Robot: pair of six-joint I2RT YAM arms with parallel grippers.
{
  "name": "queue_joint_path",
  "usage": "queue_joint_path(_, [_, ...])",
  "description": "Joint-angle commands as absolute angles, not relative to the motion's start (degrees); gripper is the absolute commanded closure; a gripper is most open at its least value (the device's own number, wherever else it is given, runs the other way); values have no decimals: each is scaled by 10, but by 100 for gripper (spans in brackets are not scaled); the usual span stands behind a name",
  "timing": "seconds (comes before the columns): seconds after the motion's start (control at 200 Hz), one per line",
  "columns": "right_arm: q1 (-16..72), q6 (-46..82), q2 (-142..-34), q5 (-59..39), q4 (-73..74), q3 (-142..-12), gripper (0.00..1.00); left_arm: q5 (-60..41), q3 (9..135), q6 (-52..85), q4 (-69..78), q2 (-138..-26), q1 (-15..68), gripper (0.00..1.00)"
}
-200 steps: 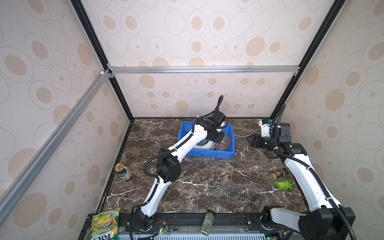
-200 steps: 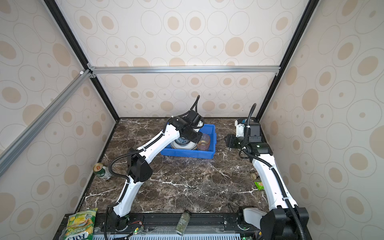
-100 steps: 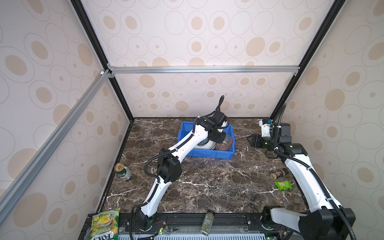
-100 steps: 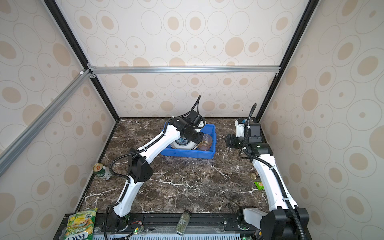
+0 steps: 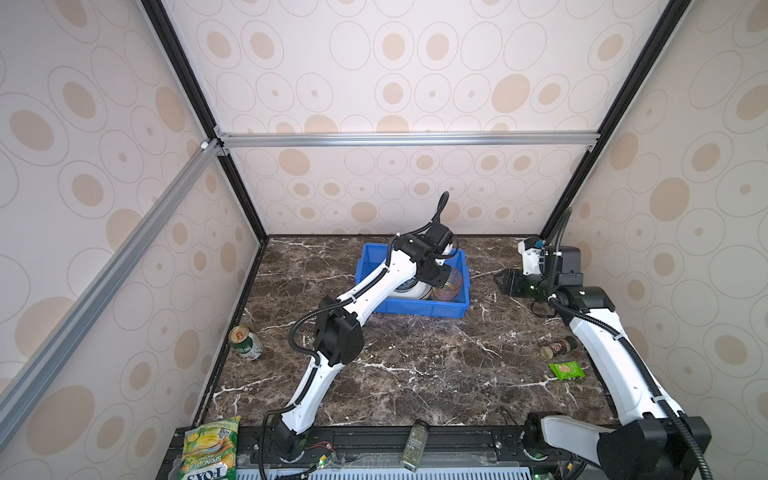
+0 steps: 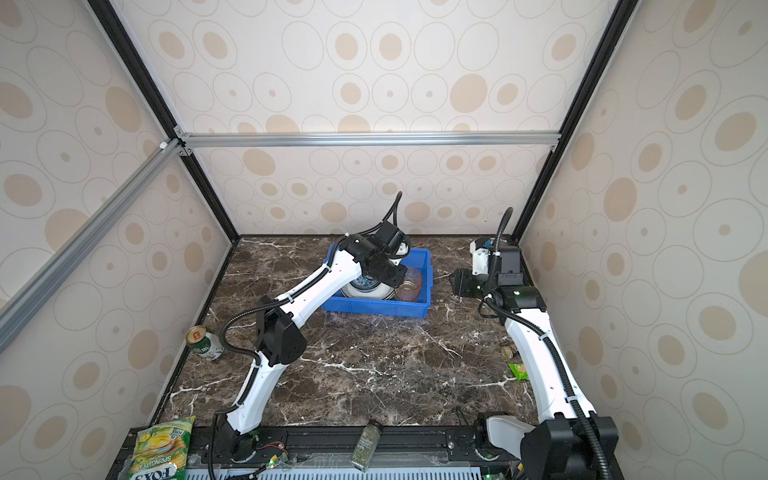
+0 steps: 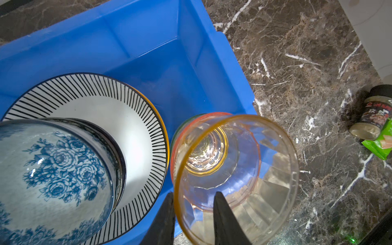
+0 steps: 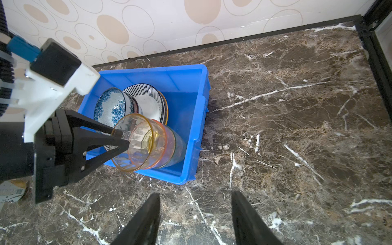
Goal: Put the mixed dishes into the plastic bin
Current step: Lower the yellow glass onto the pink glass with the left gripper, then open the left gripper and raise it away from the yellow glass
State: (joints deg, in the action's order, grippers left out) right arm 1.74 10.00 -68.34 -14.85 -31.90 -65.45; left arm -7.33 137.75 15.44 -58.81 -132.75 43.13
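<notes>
The nested tumblers (image 7: pixel 233 169) lie tilted in the blue plastic bin (image 7: pixel 127 31), in its front corner on the right arm's side. An amber-rimmed glass (image 8: pixel 131 142) sits outermost, with a pink one (image 8: pixel 163 144) and a green one (image 8: pixel 180 148) behind it. The amber mouth leans out over the bin's front wall. Just beside the stack, inside the bin, a striped-rim plate (image 7: pixel 135 127) rests on an orange-edged plate. A blue floral bowl (image 7: pixel 53 169) sits in the striped-rim plate on top of a darker bowl.

The left gripper (image 7: pixel 194 195) is at the amber rim, straddling the glass wall. One of its fingers (image 7: pixel 165 216) is against the outside of the wall. The other reaches inside the mouth and stands clear of the wall. The gap between them is far wider than the thin glass, so the jaws are parted and pinch nothing.

In both top views the bin (image 5: pixel 415 309) stands at the back of the marble table (image 5: pixel 415 365), with the left arm stretched over it. The right gripper (image 5: pixel 505 280) hovers beside the bin, apart from it. In the right wrist view its fingers (image 8: pixel 148 212) are spread wide and empty above bare marble. A spice jar (image 7: pixel 373 114) and a green packet (image 7: pixel 379 144) lie near the table's right edge.
</notes>
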Motion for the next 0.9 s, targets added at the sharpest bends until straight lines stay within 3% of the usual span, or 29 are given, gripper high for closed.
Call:
queue_joint_path(0.0, [13, 102, -669, -151, -329, -658, 43, -66, 1379, 156, -592, -1323, 436, 68])
queue_joint_path(0.295, [14, 104, -670, -150, -331, -662, 43, -51, 1360, 161, -568, -1294, 427, 61])
queue_joint_path(0.896, [13, 98, -675, -146, -348, -689, 42, -11, 1337, 152, -546, -1222, 402, 58])
